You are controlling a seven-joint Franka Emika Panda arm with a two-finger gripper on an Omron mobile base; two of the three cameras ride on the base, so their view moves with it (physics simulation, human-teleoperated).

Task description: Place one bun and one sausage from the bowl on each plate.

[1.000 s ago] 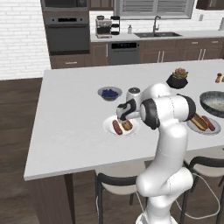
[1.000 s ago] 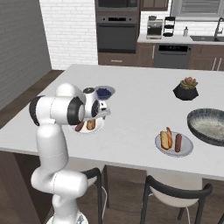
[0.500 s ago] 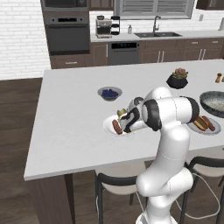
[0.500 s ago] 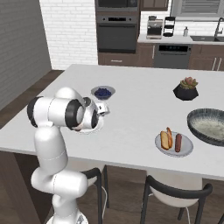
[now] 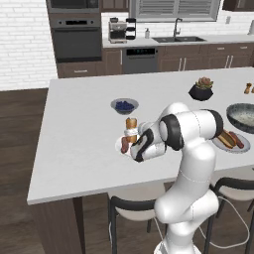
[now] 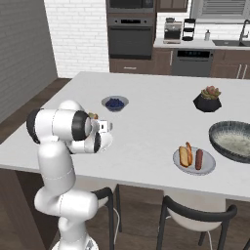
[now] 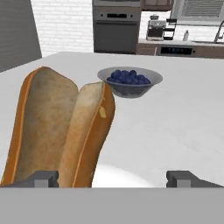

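A split bun point(image 7: 61, 131) stands on end at the left of the hand view, just in front of the left fingertip point(image 7: 41, 178). My gripper point(image 7: 113, 178) is open, low over the white plate point(image 7: 118, 175), pointing level across the counter. From the left base view the bun point(image 5: 131, 122) rises above the near plate point(image 5: 120, 148), a sausage point(image 5: 124, 144) lies on that plate, and the gripper point(image 5: 133, 141) is right beside them. The wide dark bowl point(image 5: 243, 115) point(image 6: 234, 140) sits far right. A second plate point(image 6: 194, 158) point(image 5: 230, 140) holds a bun and a sausage.
A small grey bowl of blueberries point(image 7: 129, 81) point(image 5: 124, 105) point(image 6: 115, 102) stands beyond the near plate. A black plant pot point(image 5: 201, 90) point(image 6: 207, 100) is at the back right. Stools stand under the counter's front edge.
The hand has dropped from above the near plate to beside it and tilted level. The bun now stands on end by the fingers.
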